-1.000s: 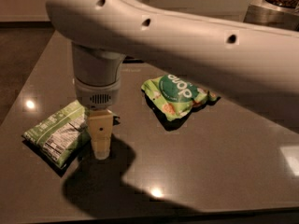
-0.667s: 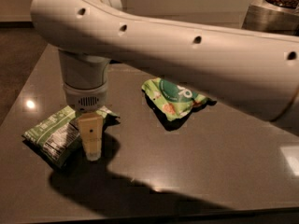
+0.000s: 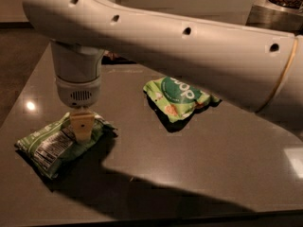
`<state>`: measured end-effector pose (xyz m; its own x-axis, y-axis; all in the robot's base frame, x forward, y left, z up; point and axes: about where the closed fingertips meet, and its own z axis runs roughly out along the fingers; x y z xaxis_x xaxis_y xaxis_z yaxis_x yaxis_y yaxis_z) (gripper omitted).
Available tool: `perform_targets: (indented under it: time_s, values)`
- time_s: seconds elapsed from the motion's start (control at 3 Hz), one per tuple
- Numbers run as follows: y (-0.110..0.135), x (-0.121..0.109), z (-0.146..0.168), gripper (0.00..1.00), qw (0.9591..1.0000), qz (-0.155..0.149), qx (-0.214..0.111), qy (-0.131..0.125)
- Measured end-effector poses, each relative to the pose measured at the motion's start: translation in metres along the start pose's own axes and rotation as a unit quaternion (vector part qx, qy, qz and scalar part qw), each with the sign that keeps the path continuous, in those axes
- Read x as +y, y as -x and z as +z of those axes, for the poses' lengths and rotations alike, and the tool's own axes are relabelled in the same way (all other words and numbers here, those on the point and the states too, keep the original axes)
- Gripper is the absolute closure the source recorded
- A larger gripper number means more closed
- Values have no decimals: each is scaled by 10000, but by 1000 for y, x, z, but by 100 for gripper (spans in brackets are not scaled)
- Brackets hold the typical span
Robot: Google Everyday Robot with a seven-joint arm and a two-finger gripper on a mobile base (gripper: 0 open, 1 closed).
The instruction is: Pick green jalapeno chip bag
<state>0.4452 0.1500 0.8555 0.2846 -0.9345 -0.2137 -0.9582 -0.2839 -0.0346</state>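
Note:
The green jalapeno chip bag (image 3: 49,146) lies flat at the left of the dark table (image 3: 199,164), a crinkled light-green bag with its white nutrition label facing up. My gripper (image 3: 82,126) hangs straight down from the big white arm (image 3: 189,46) and sits over the bag's upper right part, its cream tip low against the foil. The gripper hides part of the bag's right end.
A brighter green bag with a dark green circle and white lettering (image 3: 179,96) lies near the table's middle, to the right of the gripper. A metal container with dark contents (image 3: 279,4) stands at the back right. The table's front edge runs along the bottom.
The gripper has moved left and lowered, from beside the light-green bag's right edge to directly over it. The light-green bag has shifted slightly left and toward the front; the brighter green bag lies where it was.

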Motion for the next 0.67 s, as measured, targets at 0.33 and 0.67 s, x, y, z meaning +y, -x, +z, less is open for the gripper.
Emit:
perform_targets:
  time_s: [0.33,0.67]
  values:
    - [-4,-7,-44,72,9994,46,-284,-186]
    - [-13,-16,-91,95,9975,90,-565,-425]
